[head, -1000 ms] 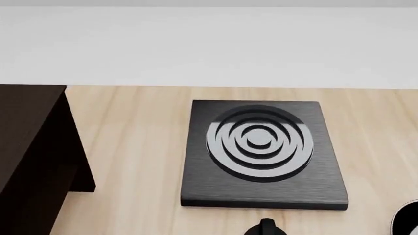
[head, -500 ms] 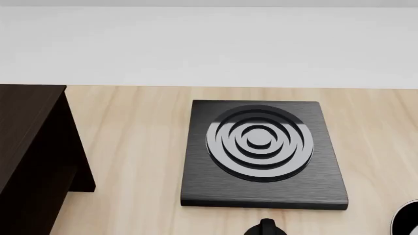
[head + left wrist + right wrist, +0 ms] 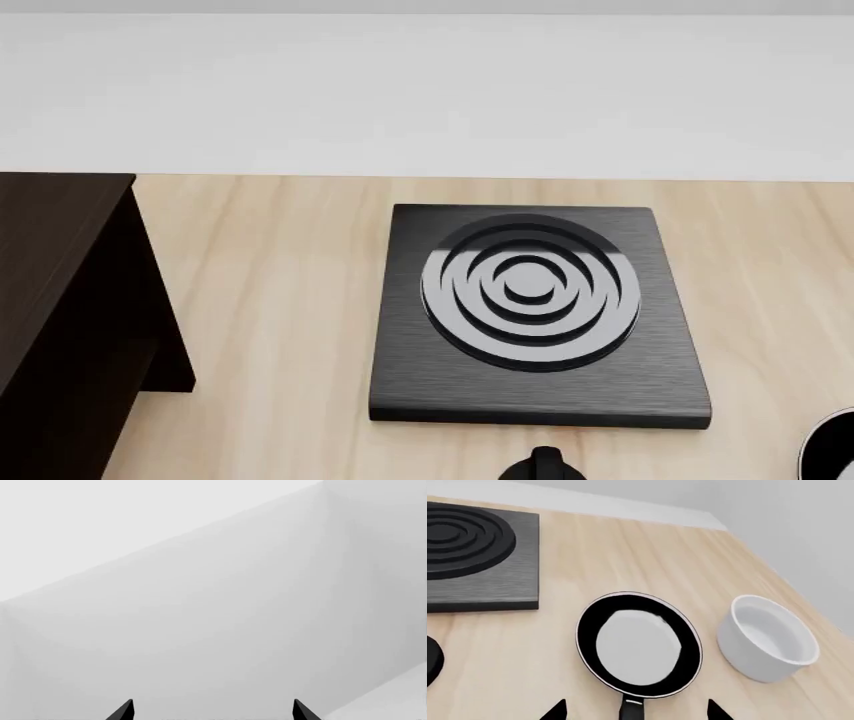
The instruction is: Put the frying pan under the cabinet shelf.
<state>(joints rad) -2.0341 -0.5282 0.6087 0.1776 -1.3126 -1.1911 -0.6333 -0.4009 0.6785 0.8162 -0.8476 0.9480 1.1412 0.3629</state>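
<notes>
My right pincer (image 3: 630, 709) stood wide open and empty, its tips either side of the frying pan (image 3: 639, 644) handle on the bench (image 3: 627, 555), with the white pot (image 3: 770, 637) just beside the pan and the stove plate (image 3: 480, 560) farther off. My left pincer (image 3: 212, 711) also gaped empty before blank grey walls. The cabinet shelf (image 3: 60, 310) sat at the bench's left, well apart from the plate.

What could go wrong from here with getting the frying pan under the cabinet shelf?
1. The white pot stands close beside the frying pan; the right gripper, open over the handle, might knock it.
2. The stove plate lies between the pan and the cabinet shelf, so a low carry could catch on it.
3. The left gripper faces only blank wall and cannot help yet.
</notes>
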